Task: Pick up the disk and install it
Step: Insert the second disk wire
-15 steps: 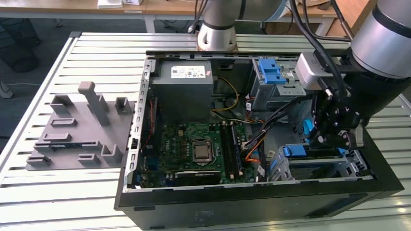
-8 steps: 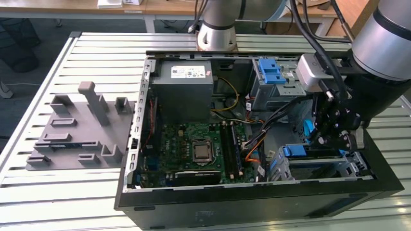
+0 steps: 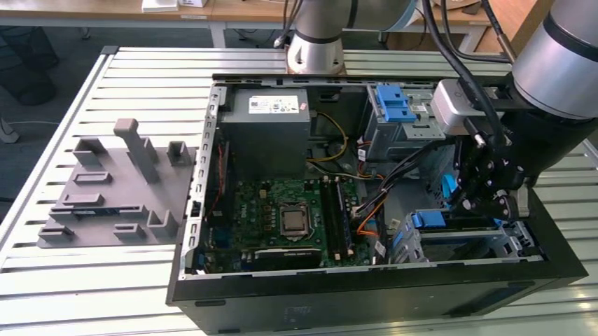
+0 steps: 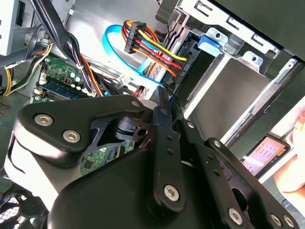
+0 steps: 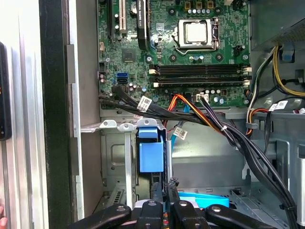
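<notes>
As my gripper (image 5: 165,188) was pinched shut on the disk's (image 5: 206,199) blue edge, I judged a straight, level slide into the bay (image 5: 119,157) best.

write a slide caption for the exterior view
Robot arm's gripper lowered into the open computer case at the drive bay on the exterior view's right, beside the motherboard, blue carrier just below.

a ribbed silver surface (image 3: 56,280) carries the open black computer case (image 3: 374,294) and, just beside it at the exterior view's left, a grey fixture block (image 3: 117,189).
</notes>
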You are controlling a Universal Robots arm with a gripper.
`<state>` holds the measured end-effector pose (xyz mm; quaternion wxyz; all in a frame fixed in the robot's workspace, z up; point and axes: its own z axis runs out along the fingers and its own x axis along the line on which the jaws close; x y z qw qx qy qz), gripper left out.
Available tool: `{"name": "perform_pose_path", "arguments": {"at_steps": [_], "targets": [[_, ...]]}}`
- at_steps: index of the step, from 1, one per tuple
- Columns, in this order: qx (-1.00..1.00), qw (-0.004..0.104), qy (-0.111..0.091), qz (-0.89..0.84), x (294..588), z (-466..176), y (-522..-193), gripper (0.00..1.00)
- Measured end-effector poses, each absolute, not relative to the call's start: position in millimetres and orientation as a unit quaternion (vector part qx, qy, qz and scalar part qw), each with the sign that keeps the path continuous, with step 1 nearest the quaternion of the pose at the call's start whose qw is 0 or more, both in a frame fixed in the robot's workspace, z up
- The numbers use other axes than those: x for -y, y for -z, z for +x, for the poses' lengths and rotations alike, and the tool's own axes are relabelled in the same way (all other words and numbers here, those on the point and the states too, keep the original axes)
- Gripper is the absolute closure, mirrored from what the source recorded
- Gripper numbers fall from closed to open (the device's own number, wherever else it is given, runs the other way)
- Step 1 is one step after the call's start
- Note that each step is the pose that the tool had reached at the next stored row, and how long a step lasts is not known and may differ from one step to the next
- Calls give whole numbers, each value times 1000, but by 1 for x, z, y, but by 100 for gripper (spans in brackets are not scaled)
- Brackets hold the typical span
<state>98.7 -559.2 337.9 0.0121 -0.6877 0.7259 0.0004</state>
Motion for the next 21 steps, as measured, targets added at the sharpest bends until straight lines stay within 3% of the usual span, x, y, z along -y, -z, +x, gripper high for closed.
{"name": "perform_pose_path", "arguments": {"at_steps": [21], "targets": [[-727, 13, -1, -686, 560, 100, -335, 84]]}}
